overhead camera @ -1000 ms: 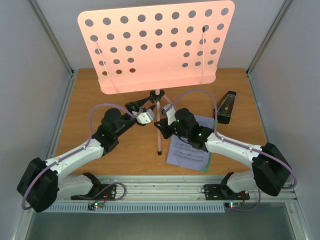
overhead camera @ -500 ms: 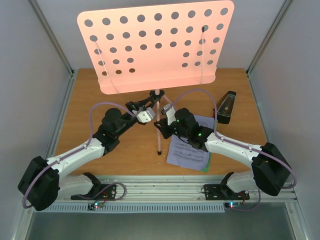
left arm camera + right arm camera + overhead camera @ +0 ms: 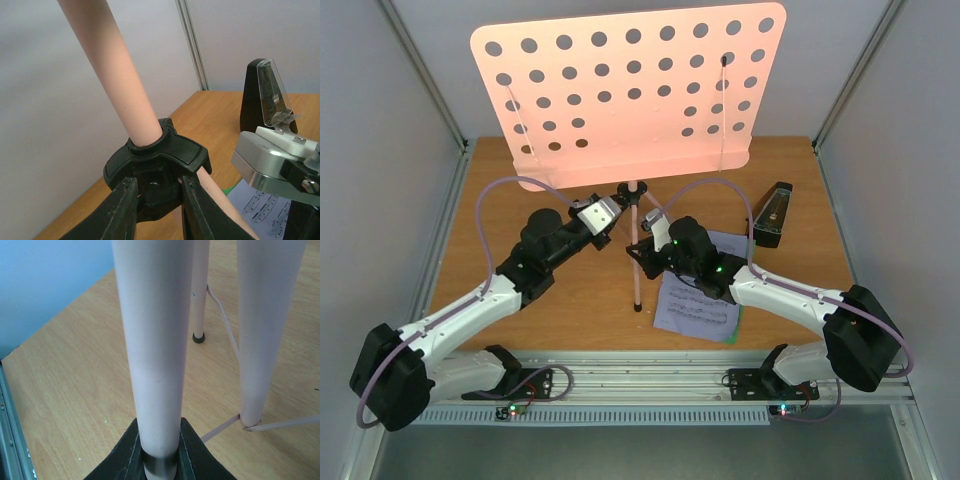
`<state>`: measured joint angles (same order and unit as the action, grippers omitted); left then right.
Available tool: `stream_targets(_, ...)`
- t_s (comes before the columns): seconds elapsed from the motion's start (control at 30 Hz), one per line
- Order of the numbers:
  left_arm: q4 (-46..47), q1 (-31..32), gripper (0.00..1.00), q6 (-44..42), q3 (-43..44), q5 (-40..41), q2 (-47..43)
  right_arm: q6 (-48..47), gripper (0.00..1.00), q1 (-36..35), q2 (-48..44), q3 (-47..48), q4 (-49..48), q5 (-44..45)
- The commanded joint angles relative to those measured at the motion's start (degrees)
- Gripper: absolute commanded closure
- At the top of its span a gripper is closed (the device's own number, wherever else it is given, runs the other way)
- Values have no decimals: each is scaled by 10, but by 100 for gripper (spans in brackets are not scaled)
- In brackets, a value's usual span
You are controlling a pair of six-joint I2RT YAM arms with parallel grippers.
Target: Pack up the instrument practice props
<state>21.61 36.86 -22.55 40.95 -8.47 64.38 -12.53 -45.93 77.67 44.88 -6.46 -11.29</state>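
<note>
STEP fold tripod | pink music stand (image 3: 630, 95) upright mid-table | left gripper (image 3: 157, 202) open at black leg collar (image 3: 160, 157) | right gripper (image 3: 157, 452) clasps pink tube (image 3: 152, 340) | I'd steady tube, slide collar straight, no twisting

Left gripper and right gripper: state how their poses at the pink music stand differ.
The left gripper is open at the stand's black collar, where legs meet pole; the right gripper clamps a bare pink tube. In the top view the left gripper reaches in from the pole's left, the right gripper from its right. Shared: both are at the same pink music stand, low beneath its desk.
</note>
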Motion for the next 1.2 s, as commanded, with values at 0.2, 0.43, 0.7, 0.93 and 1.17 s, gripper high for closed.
stream_targets(0.2,11,-1,40,-29,-13,-41,-44,12,99,-12,-7,-4,1,-43)
stream_targets(0.43,43,0,36,-131,-43,-37,-47,13,99,-12,-11,-5,3,-44)
stream_targets(0.7,26,1,50,-177,-13,3,-19,12,99,-12,-12,-7,3,-42)
stream_targets(0.93,38,1,62,-178,-3,3,1,11,99,-12,-12,-7,3,-41)
stream_targets(1.17,51,1,72,-152,2,-5,4,11,99,-12,-13,-7,3,-41)
